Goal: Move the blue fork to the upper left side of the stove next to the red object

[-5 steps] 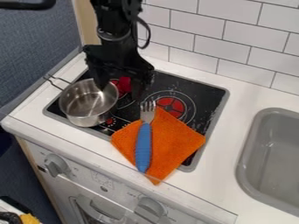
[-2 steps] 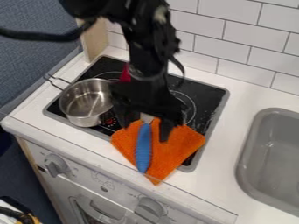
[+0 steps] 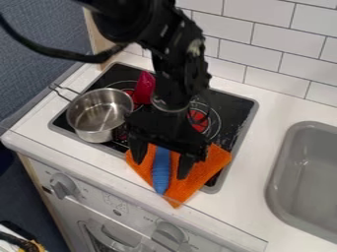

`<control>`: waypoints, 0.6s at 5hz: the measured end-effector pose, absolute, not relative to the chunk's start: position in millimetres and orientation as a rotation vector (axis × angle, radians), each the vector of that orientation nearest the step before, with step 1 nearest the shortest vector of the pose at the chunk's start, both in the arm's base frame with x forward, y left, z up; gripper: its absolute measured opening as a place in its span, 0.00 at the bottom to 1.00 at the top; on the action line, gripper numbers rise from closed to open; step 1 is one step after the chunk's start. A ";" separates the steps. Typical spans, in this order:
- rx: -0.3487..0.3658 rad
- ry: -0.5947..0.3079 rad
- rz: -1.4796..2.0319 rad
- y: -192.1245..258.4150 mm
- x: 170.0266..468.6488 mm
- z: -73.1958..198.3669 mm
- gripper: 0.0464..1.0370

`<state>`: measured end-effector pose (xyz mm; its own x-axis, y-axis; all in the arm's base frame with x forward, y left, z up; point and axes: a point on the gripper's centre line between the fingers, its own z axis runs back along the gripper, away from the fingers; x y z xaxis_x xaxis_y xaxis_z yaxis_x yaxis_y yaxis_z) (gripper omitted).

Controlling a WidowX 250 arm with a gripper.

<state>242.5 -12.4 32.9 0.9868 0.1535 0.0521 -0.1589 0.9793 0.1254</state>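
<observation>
Blue fork (image 3: 161, 173) on the cloth (image 3: 212, 160): we have the gripper (image 3: 160, 166) over it, fingers spread either side of the handle, probably hiding the tines. We should close squarely, pinching no cloth, then lift high. Leftward, the pot (image 3: 99, 115) crowds our way; right of it, the red object (image 3: 144, 88) marks our spot.

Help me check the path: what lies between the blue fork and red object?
In the camera view, the black gripper hangs over that stretch, hiding much of the stove.
</observation>
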 end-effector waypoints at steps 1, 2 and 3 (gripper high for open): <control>0.146 0.005 0.217 2.0 241.5 17.9 0.96; 0.148 0.016 0.222 2.7 243.4 13.3 0.91; 0.149 0.014 0.222 2.8 243.7 13.3 0.64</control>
<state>243.7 2.8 13.3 0.9754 0.2205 0.0028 -0.2184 0.9645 0.1484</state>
